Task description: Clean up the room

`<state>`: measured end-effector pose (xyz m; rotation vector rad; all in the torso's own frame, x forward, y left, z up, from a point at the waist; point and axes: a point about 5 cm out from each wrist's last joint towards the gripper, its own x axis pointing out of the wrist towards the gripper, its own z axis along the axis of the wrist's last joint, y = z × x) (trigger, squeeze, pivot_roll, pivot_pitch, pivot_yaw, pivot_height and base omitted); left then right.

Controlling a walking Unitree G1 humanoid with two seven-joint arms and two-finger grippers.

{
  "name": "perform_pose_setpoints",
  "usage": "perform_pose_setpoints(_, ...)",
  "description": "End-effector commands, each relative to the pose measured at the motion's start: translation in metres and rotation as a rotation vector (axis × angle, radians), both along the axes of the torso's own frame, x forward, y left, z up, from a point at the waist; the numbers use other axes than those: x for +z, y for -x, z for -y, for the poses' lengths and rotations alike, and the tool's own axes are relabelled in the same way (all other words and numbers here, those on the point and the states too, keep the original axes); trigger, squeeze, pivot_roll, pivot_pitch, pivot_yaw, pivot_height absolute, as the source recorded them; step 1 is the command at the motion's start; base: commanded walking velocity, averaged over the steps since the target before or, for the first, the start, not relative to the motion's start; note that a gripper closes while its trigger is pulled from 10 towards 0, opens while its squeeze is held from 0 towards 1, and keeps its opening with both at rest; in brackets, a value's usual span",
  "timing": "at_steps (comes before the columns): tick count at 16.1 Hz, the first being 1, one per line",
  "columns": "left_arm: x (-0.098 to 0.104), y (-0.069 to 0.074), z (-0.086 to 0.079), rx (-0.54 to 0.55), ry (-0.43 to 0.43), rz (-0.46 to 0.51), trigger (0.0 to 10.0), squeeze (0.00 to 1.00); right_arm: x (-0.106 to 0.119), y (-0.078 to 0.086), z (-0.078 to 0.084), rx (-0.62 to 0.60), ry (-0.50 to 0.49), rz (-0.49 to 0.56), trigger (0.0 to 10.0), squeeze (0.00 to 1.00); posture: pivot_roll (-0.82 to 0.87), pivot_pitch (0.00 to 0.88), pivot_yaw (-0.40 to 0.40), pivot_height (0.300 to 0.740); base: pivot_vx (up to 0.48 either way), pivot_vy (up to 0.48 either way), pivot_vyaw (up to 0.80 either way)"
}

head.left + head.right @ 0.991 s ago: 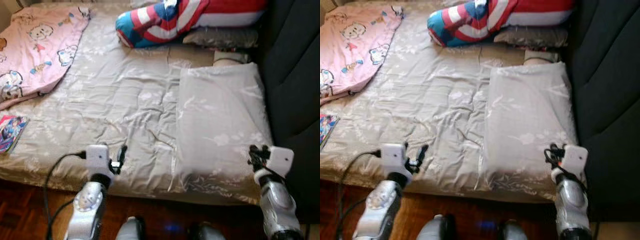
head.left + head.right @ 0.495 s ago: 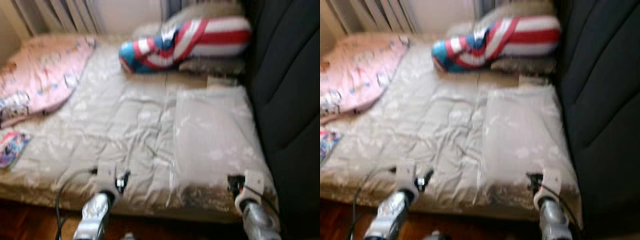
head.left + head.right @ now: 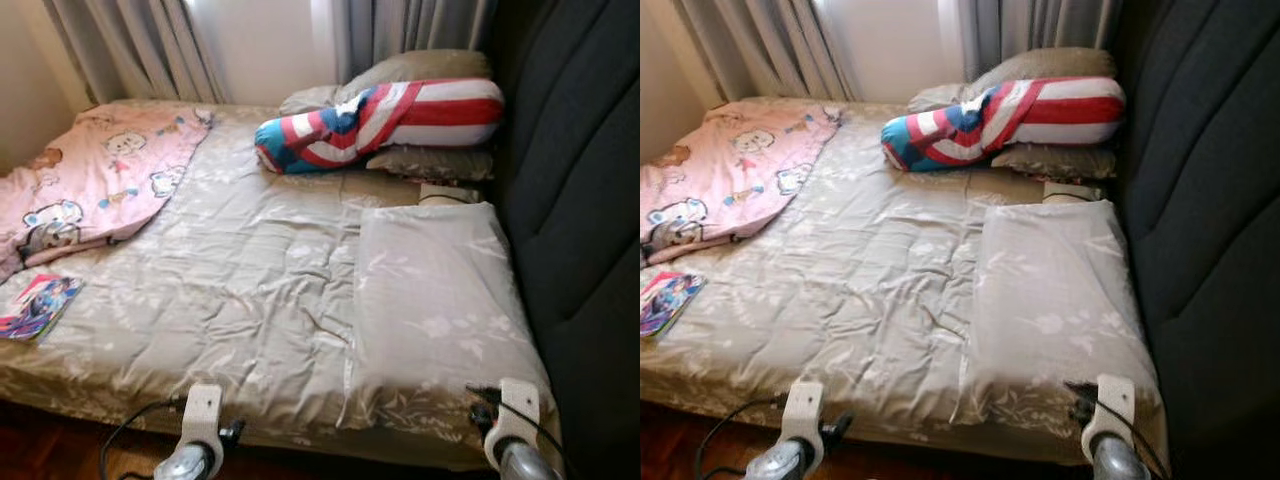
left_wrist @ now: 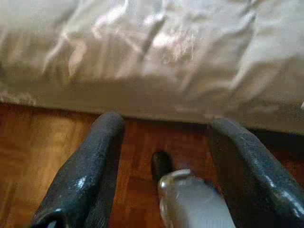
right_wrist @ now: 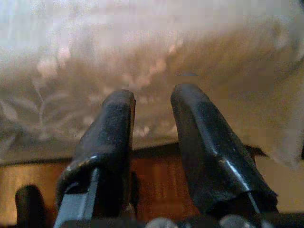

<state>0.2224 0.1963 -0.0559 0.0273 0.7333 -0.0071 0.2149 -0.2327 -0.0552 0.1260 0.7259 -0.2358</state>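
Note:
A bed with a crumpled beige sheet (image 3: pixel 260 290) lies before me. On it are a flat grey pillow (image 3: pixel 435 300) at the right, a red, white and blue striped bolster (image 3: pixel 390 115) at the back, a pink cartoon blanket (image 3: pixel 100 175) at the left and a colourful booklet (image 3: pixel 38 305) near the left front edge. My left gripper (image 4: pixel 166 124) is open and held low at the bed's front edge, above the wooden floor (image 4: pixel 137 147). In front of the pillow's near corner my right gripper (image 5: pixel 153 95) is open too, with nothing between its fingers.
A dark padded headboard (image 3: pixel 590 200) runs along the bed's right side. Grey curtains (image 3: pixel 150 45) and a pale wall stand behind the bed. Two brown pillows (image 3: pixel 430 70) lie under and behind the bolster. A black cable (image 3: pixel 125 430) hangs from my left arm.
The camera has tilted up and pulled back, so the curtains and wall now show. Both arms sit lower in the picture, at the bed's front edge. Nothing on the bed has moved.

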Motion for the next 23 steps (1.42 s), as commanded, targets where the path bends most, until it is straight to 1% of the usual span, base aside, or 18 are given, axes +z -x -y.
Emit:
perform_pose_setpoints(1,-0.008,0.013,-0.006,0.01,-0.024,-0.057,10.0,0.0,-0.009,0.013,-0.002,-0.006,-0.008,-0.059,10.0,0.0,0.02,0.046,0.017,0.704,0.0,0.0,0.0)
perform_pose_setpoints(2,-0.009,0.015,-0.007,0.016,-0.028,-0.067,10.0,0.0,-0.01,0.015,-0.002,-0.008,-0.011,-0.068,10.0,0.0,0.02,0.046,0.017,0.704,0.0,0.0,0.0)
perform_pose_setpoints(3,-0.012,0.02,-0.01,0.025,-0.033,-0.088,10.0,0.0,-0.014,0.022,-0.002,-0.013,-0.01,-0.093,10.0,0.0,0.01,0.049,0.018,0.704,0.0,0.0,0.0)
perform_pose_setpoints(4,-0.015,0.027,-0.016,0.041,-0.046,-0.116,10.0,0.0,-0.019,0.03,-0.003,-0.014,-0.014,-0.125,10.0,0.0,0.01,0.056,0.015,0.704,0.0,0.0,0.0)
perform_pose_setpoints(5,-0.016,0.029,-0.017,0.049,-0.049,-0.118,10.0,0.0,-0.02,0.032,-0.003,-0.021,-0.016,-0.131,10.0,0.0,0.01,0.058,0.014,0.704,0.0,0.0,0.0)
perform_pose_setpoints(6,-0.016,0.03,-0.018,0.051,-0.052,-0.118,10.0,0.0,-0.022,0.036,-0.002,-0.036,-0.017,-0.142,10.0,0.0,0.0,0.062,0.013,0.704,0.0,0.0,0.0)
perform_pose_setpoints(10,-0.018,0.033,-0.018,0.031,-0.078,-0.126,10.0,0.0,-0.023,0.04,0.001,-0.029,-0.02,-0.153,10.0,0.0,-0.01,0.068,0.0,0.704,0.0,0.0,0.0)
perform_pose_setpoints(11,-0.018,0.032,-0.016,0.004,-0.098,-0.126,10.0,0.0,-0.023,0.041,0.002,-0.032,-0.029,-0.156,10.0,0.0,-0.01,0.073,-0.007,0.704,0.0,0.0,0.0)
perform_pose_setpoints(12,-0.018,0.031,-0.013,-0.005,-0.098,-0.125,10.0,0.0,-0.024,0.042,0.002,-0.028,-0.037,-0.16,10.0,0.0,-0.01,0.076,-0.012,0.704,0.0,0.0,0.0)
perform_pose_setpoints(14,-0.017,0.028,-0.011,0.013,-0.086,-0.114,10.0,0.0,-0.026,0.045,-0.002,-0.011,-0.05,-0.176,10.0,0.0,-0.01,0.078,-0.015,0.704,0.0,0.0,0.0)
perform_pose_setpoints(15,-0.017,0.027,-0.009,0.013,-0.081,-0.107,10.0,0.0,-0.028,0.047,-0.005,-0.005,-0.059,-0.179,10.0,1.0,-0.01,0.078,-0.017,0.704,0.0,0.0,0.0)
perform_pose_setpoints(19,-0.018,0.03,-0.008,0.005,-0.081,-0.113,10.0,0.0,-0.03,0.052,-0.005,-0.02,-0.055,-0.2,10.0,1.0,-0.01,0.083,-0.013,0.704,0.0,0.0,0.0)
perform_pose_setpoints(23,-0.02,0.034,-0.008,0.011,-0.079,-0.122,10.0,0.0,-0.035,0.065,-0.003,-0.03,-0.053,-0.237,10.0,1.0,-0.01,0.081,-0.004,0.704,0.0,0.0,0.0)
